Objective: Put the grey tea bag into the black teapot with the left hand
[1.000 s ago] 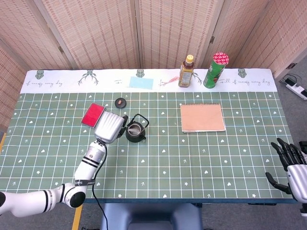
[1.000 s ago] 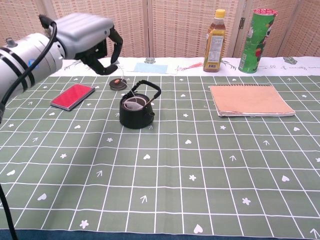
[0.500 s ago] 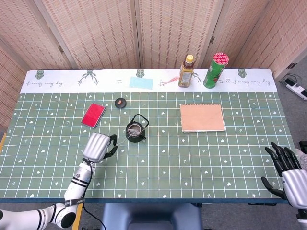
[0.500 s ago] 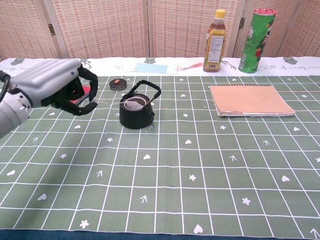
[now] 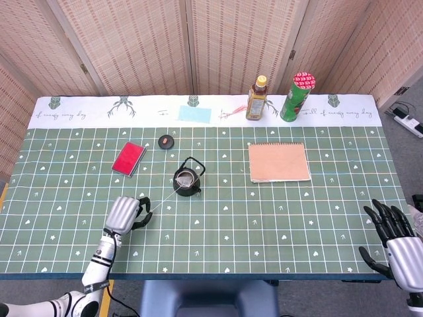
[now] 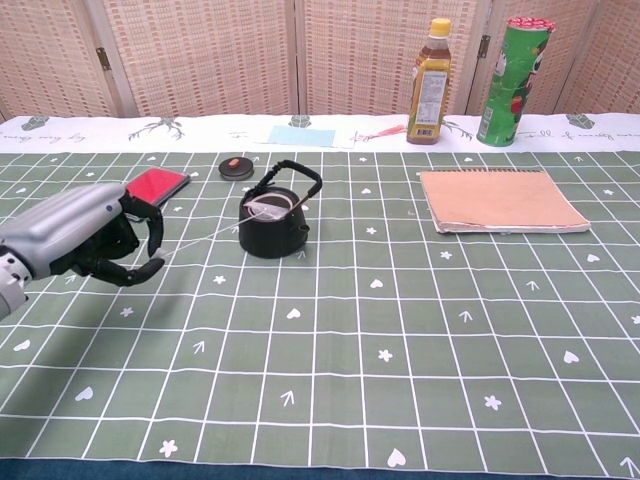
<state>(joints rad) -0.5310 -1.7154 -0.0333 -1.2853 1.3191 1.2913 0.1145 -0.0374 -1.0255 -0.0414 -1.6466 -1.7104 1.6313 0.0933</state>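
- On table centre to near edge: green cloth-covered table [image 5: 277,218] printed with white grid and small hearts and stars.
- Tan spiral-bound notebook [image 5: 278,162], lying flat, well right of pot.
- Silver left hand [image 6: 85,234], low over cloth, well left of pot and nearer the robot; fingers curled inward, apparently pinching the end of a thin white string [image 6: 205,233] stretched taut to the pot.
- Black right hand [image 5: 395,232] at near right corner, fingers spread, holding nothing.
- Small black round teapot [image 6: 272,222] with arched handle, lid off; upright.
- Flat red rectangular case [image 5: 129,158], left of pot, beyond left hand.
- Black round teapot lid [image 5: 164,140] with orange knob, set apart behind pot.
- Grey tea bag [image 6: 266,207], seen as pale mass inside pot mouth.
- Step judged: bag delivered, string not yet let go.
- Next move calls for: opening fingers gently, without tugging bag out or tipping pot.
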